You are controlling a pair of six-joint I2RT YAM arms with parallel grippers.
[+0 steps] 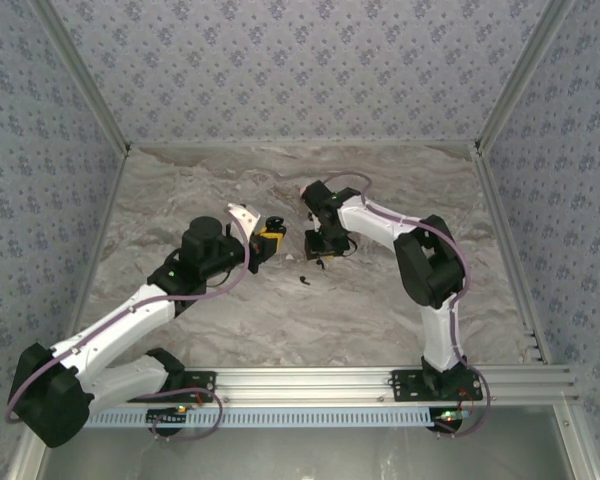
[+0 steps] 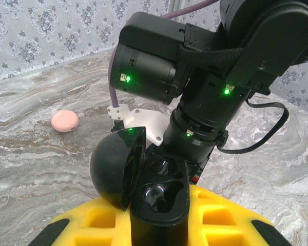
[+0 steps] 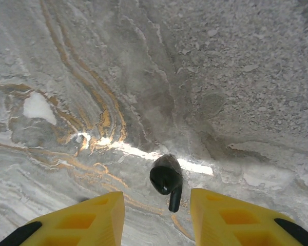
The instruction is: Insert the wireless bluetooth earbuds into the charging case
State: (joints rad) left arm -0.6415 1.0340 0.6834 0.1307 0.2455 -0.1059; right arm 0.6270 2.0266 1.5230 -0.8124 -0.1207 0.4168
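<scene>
My left gripper [image 2: 159, 218] is shut on the charging case [image 2: 161, 197], a round black case held upright between the yellow fingers [image 2: 97, 220]. Its lid [image 2: 110, 171] is swung open to the left, and both sockets look empty. From above, the left gripper [image 1: 270, 240] faces the right gripper [image 1: 320, 245] near the table's middle. My right gripper [image 3: 155, 195] is open. One black earbud [image 3: 165, 178] lies on the marble just beyond and between its fingertips, touching neither. Another small black earbud [image 1: 305, 278] lies on the table just in front of the two grippers.
A pink disc [image 2: 65, 121] rests on the marble table [image 1: 380, 320] to the left, beyond the case. The right arm's black wrist [image 2: 205, 92] stands close behind the held case. Patterned walls [image 1: 300, 70] enclose the table on three sides.
</scene>
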